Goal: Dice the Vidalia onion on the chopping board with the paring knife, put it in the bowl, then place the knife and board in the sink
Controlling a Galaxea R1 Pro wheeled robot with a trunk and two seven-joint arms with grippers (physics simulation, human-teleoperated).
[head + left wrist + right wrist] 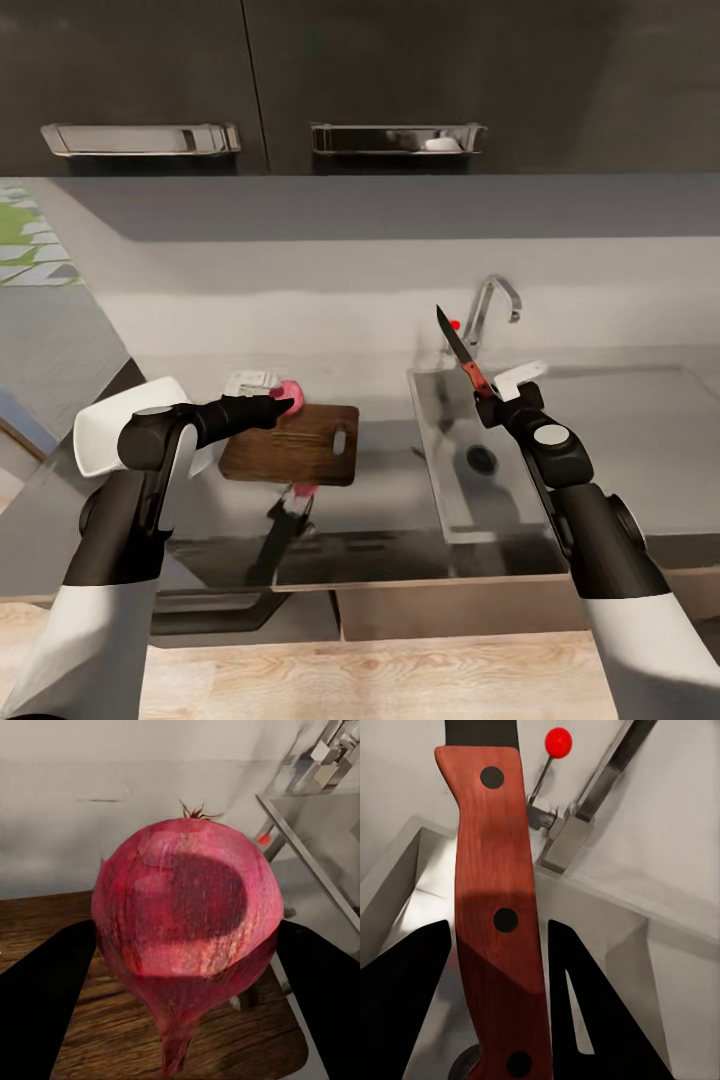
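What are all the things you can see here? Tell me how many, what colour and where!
Vidalia onion: one, pinkish-red, held over the far left end of the chopping board.
Chopping board: one, dark brown, on the countertop left of the sink.
Paring knife: one, dark blade, red handle, held over the sink, tip pointing up.
Bowl: one, white, at the left, behind the left arm.
Sink: one, steel, right of the board.
Faucet: one, chrome, red knob, behind the sink.
Countertop: one, grey.
Cabinets: dark, above.
Left gripper: black, shut on the onion.
Right gripper: black, shut on the knife.
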